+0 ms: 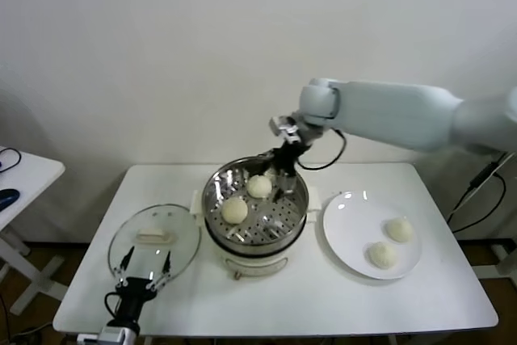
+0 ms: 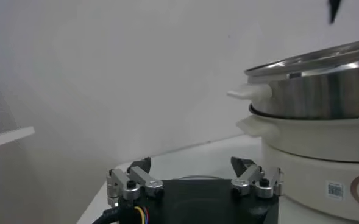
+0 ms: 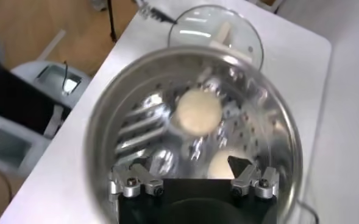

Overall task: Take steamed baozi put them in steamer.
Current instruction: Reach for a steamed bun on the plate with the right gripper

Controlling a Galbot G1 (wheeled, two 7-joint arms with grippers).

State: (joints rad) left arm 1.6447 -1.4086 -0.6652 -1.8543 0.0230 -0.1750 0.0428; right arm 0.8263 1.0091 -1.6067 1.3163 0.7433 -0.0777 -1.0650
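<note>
left gripper: parked, open | right gripper: open over steamer

Two cream baozi inside steel steamer; two more on plate.

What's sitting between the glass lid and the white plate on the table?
The steamer, holding two baozi, stands between the lid and the plate, seen in the head view.

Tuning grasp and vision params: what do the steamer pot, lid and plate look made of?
Steamer: polished stainless steel by its mirror reflections, on a matte cream base, probably plastic.
Lid: clear glass, table visible through it, with a white handle.
Plate: glossy white, ceramic or melamine; can't tell.
</note>
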